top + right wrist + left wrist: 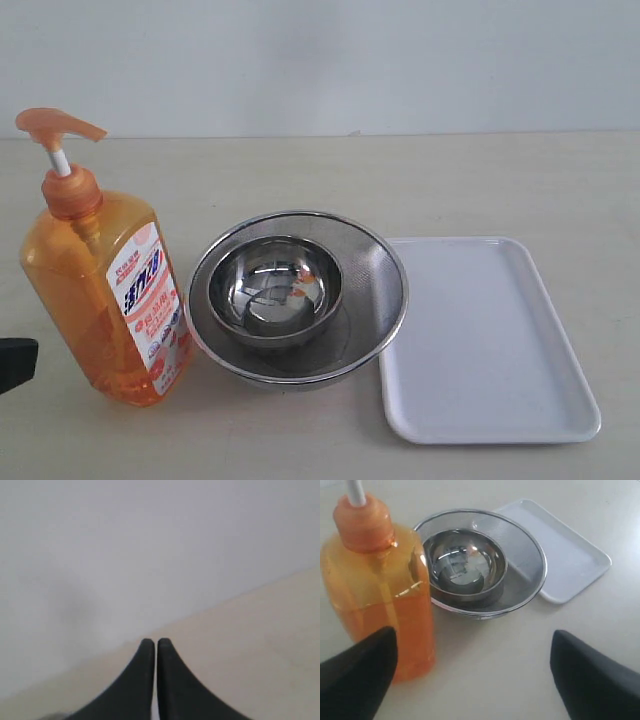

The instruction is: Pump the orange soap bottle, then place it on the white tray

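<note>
Left fingers (360, 675) spread wide, nothing between them, gripping nothing. Well above the worktop (500, 180), pointed at the foot of the orange soap bottle (380, 595). In the wrist view one finger overlaps the bottle's bottom corner and the other sits well clear over bare worktop, so the bottle is ahead and off to one side of the gap, not centred in it. Contact can't be told from that view. In the exterior view a dark fingertip shows at the left margin, just beside the bottle's lower body with a sliver of worktop between them, so probably apart.

Right fingers (145, 680) pressed tip to tip, closed on nothing. That camera shows only bare worktop and wall (150, 540), and the arm is absent from the exterior view.

Bottle (100, 300) stands upright toward the left end of the worktop, well in from the far edge, long axis vertical. Pump head (55, 128) on top, stem raised, nozzle aimed toward the tray end. Beside it, mid-worktop, a steel bowl (275, 290) nested in a mesh strainer (385, 290). The strainer's rim meets or slightly overlaps the edge of the white tray (480, 340), which lies flat and bare toward the right end.

Key relation: left arm is clearly nearer, bottle just ahead of the left fingers, tray on the far side of the bowls. Judgement — nothing pumped yet. The pump head sits outside the gap, so the next move needs either a reach to it or a shift sideways to get the body into the gap.
</note>
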Controlling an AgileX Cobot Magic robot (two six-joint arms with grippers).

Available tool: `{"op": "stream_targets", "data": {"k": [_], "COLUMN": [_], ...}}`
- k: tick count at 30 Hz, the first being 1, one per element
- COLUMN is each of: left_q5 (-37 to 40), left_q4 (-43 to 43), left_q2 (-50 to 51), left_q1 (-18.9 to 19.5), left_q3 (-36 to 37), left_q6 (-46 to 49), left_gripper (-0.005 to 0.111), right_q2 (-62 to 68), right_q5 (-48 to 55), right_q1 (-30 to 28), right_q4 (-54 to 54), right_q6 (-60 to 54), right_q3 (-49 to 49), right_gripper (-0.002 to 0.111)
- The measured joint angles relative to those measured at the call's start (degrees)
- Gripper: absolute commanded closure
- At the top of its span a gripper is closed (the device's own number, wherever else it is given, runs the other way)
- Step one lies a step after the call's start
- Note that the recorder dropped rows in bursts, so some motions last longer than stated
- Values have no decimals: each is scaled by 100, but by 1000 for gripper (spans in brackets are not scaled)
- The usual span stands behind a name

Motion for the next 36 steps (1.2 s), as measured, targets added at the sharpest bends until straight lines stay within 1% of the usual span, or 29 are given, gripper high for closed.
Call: {"op": "stream_targets", "data": {"k": [2,6,10,12,14,18,21,25,30,32,36], "left_q5": [-82,-299,-393,-421,-492,-784,-887,-943,-1023,-1079,-1118], "left_q4": [0,350,1085,1242,1280,1184,1144,812,-259,-519,-722], "left_q2": [0,0,0,0,0,0,0,0,0,0,0], "left_q1": [0,0,0,0,0,0,0,0,0,0,0], "left_q3": [0,0,0,81,208,420,470,470,470,470,496], "left_q6": [-12,-247,-1046,-1301,-1412,-1487,-1498,-1498,-1461,-1240,-570], "left_gripper": [29,29,29,28,24,11,6,4,4,4,4], "right_q2": [0,188,842,1158,1604,2515,3157,3781,4242,4315,4345], "right_q5": [-193,451,702,718,728,716,642,483,262,246,221], "right_q1": [0,0,0,0,0,0,0,0,0,0,0], "right_q4": [228,306,317,328,328,328,328,328,328,328,328], "right_q6": [232,55,-385,-694,-1009,-1400,-1462,-1474,-1474,-1474,-1474], "right_q3": [1,-241,-637,-818,-1021,-1302,-1421,-1532,-1579,-1579,-1579], "right_gripper": [108,108,108,108,108,108,108,108,108,108,108]}}
